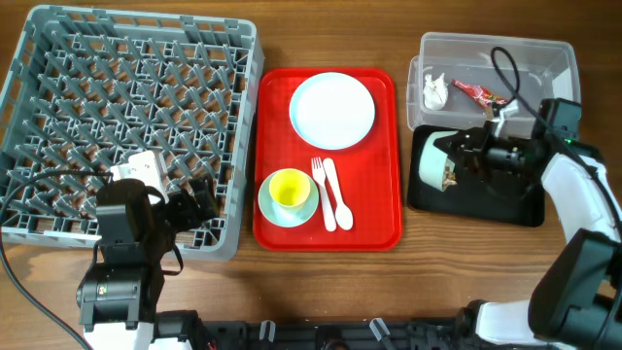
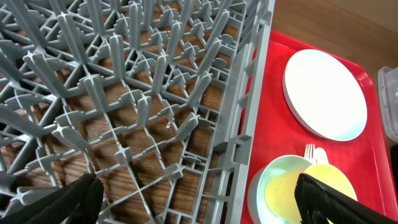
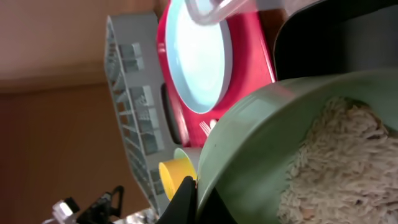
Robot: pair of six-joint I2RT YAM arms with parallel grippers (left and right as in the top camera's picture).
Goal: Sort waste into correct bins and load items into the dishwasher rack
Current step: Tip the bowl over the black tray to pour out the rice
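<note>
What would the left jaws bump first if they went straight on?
Most likely the large grey plastic pegged rack. The left gripper, jaws open, points down into its grid just inside the wall beside the red plastic tray. Depth is unclear.

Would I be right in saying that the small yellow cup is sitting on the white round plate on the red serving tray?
Not quite. The overhead view shows the small yellow cup sitting inside a pale mint-blue bowl, apart from the white round plate. Both are on the red serving tray.
</note>
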